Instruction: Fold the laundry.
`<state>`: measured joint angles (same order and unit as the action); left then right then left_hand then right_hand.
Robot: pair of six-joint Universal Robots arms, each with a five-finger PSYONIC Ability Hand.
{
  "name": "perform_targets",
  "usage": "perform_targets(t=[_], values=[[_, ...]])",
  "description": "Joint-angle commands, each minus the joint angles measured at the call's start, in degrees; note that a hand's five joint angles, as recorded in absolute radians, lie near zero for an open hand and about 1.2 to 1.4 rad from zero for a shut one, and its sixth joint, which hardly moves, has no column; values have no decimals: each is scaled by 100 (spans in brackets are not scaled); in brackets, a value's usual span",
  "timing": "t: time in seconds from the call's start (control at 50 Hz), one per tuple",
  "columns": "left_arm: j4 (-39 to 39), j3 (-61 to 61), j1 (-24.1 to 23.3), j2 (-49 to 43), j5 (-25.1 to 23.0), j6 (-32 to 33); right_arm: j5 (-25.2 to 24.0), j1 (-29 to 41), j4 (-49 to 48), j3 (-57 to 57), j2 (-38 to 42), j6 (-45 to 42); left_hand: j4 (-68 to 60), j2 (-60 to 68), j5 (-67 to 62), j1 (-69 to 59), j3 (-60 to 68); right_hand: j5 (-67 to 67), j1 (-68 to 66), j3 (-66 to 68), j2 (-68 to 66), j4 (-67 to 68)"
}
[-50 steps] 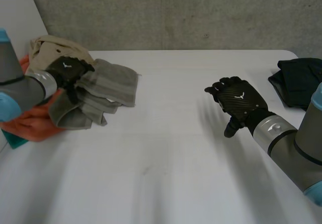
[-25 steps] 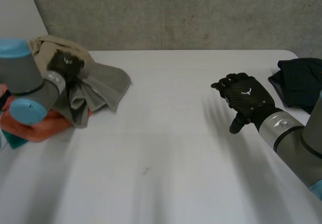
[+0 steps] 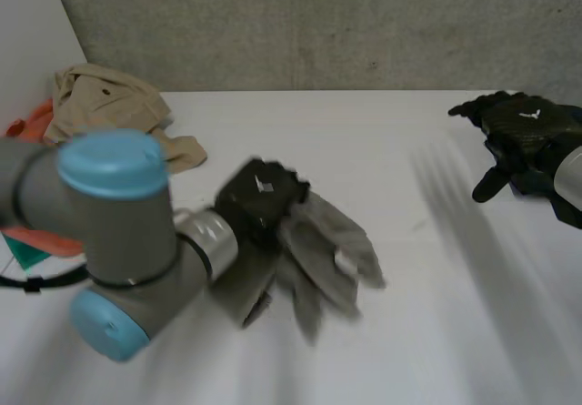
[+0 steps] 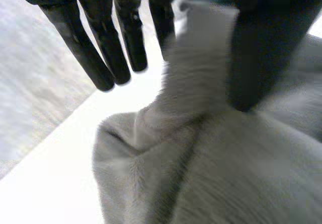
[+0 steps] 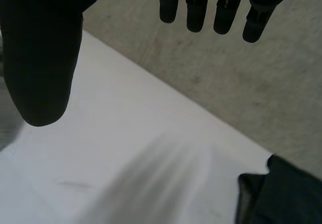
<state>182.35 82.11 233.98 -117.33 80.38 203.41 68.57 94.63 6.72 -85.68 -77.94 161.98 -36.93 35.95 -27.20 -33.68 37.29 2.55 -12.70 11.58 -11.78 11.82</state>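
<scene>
Head view, left hand: your left hand (image 3: 259,200) is out over the middle of the surface (image 3: 436,332), clamped on the grey towel (image 3: 332,255). The left arm (image 3: 118,232) reaches across the front.
Head view, towel: soft, thick-looking and bunched, hanging off the hand in long floppy folds that trail toward the right side.
Head view, pile: a crumpled beige garment (image 3: 105,100) sits at the far left corner with an orange cloth (image 3: 27,123) poking out beside it, well apart from the towel.
Head view, right hand: your right hand (image 3: 527,132) is up by the far right edge, fingers spread and relaxed.
Left wrist, grip: the thumb (image 4: 261,43) presses a ridge of grey towel (image 4: 211,173) up against the straight fingers (image 4: 103,53), so it's a pinch, not a wrap.
Left wrist, fabric: fuzzy, fine-ribbed weave, creased into a deep fold under the palm, with white surface (image 4: 60,183) beside it.
Right wrist, hand: fingers (image 5: 196,7) straight, thumb (image 5: 40,48) wide apart from them, holding nothing.
Right wrist, around: smooth white surface (image 5: 131,143) below, a rough concrete wall (image 5: 226,83) behind, and a dark cloth (image 5: 287,194) lumped at the surface's edge, apart from the hand.
</scene>
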Motion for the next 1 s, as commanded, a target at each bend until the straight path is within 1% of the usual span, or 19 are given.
perform_targets(t=[0.02,0.04,0.06,0.12,0.16,0.26,0.28,0.34,0.42,0.52,0.64,0.7,0.72,0.78,0.8,0.82,0.84,0.92,1.0], values=[[-313,-134,-151,-194,706,542,261,345,321,33,323,-228,2693,-2595,2720,2368,-2729,-255,270,-158,178,-182],[-401,-125,-98,59,951,516,462,485,364,16,349,-236,2693,-2595,2720,2368,-2729,-255,270,-158,178,-182],[-410,-116,-63,201,1049,489,603,574,399,7,358,-219,2693,-2595,2720,2368,-2729,-255,270,-158,178,-182],[-436,32,68,840,1339,227,972,915,618,-19,358,-88,2693,-2595,2720,2368,-2729,-255,270,-158,178,-182],[-472,199,139,1150,1393,7,1097,1057,751,-19,358,9,2693,-2595,2720,2368,-2729,-255,270,-158,178,-182],[-656,1042,534,1888,1375,-784,1115,1602,1120,-90,376,422,2693,-2595,2720,2368,-2729,-255,270,-158,178,-182],[-709,1331,700,2072,1366,-1029,1089,1785,1164,-142,393,544,2693,-2595,2720,2368,-2729,-255,270,-158,178,-182],[-718,1885,982,2258,1340,-1451,992,2120,1077,-204,490,659,2693,-2595,2720,2368,-2729,-255,270,-158,178,-182],[-709,2352,1167,2172,1218,-1725,921,2489,621,-186,814,616,2693,-2595,2720,2368,-2729,-255,270,-158,178,-182],[-604,2415,1343,1618,980,-1673,939,2885,-56,-151,1342,414,2693,-2595,2720,2368,-2729,-255,270,-158,178,-182],[-393,2108,1221,1029,682,-1585,991,3202,-943,-37,2035,107,2693,-2595,2720,2368,-2729,-87,102,10,10,-14],[-314,1967,1080,853,707,-1559,1053,3299,-1181,16,2238,27,2692,-2594,2719,2367,-2728,247,-233,345,-325,321],[-244,1854,1019,704,768,-1524,1131,3343,-1321,42,2335,10,1656,-1558,1683,1331,-1692,1082,-1067,1179,-1159,1156],[-165,1633,983,449,900,-1471,1299,3352,-1559,112,2467,-26,-415,513,-388,-740,379,3353,-3338,3450,-3430,3427],[-173,1511,966,326,1005,-1445,1438,3326,-1725,182,2502,-17,-2372,2470,-2345,-2697,2335,5926,-5911,6023,-6003,6000],[-182,1440,957,282,1084,-1418,1501,3308,-1788,209,2503,-17,-3690,3788,-3663,-4015,3654,6736,-6721,6834,-6813,6810],[-182,1370,939,246,1129,-1392,1571,3282,-1850,235,2503,-8,-4301,4399,-4274,-4626,4265,6744,-6730,6842,-6822,6818],[-261,1001,860,333,1349,-1164,1888,3010,-1929,271,2187,36,-4307,4405,-4280,-4632,4271,6745,-6730,6842,-6822,6818],[-436,684,948,912,1472,-979,1853,2439,-1737,262,1423,71,-4307,4405,-4280,-4632,4271,6745,-6730,6842,-6822,6818]])
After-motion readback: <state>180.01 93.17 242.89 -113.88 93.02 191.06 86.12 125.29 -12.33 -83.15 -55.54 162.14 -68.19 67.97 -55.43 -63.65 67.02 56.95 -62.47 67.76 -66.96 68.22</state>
